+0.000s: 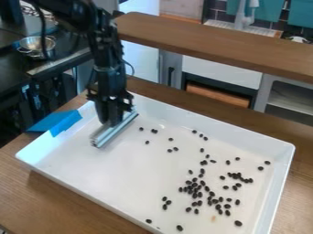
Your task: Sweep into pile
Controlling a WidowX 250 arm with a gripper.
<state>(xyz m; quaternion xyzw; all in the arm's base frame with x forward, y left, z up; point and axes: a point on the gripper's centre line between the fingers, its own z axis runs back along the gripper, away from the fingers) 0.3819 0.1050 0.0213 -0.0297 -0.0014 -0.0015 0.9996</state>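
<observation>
Wht tray [76, 185] w/ blk beans [180, 227], tool [110, 120] at slvr bar [116, 133].

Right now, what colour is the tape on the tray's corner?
Bright blue, clearest in the camera view.

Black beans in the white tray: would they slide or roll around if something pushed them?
The black beans look small and rounded, so they would probably roll or skid with a light push. The white tray has a smooth-looking floor, likely giving little grip. Its raised walls should stop most strays.
</observation>
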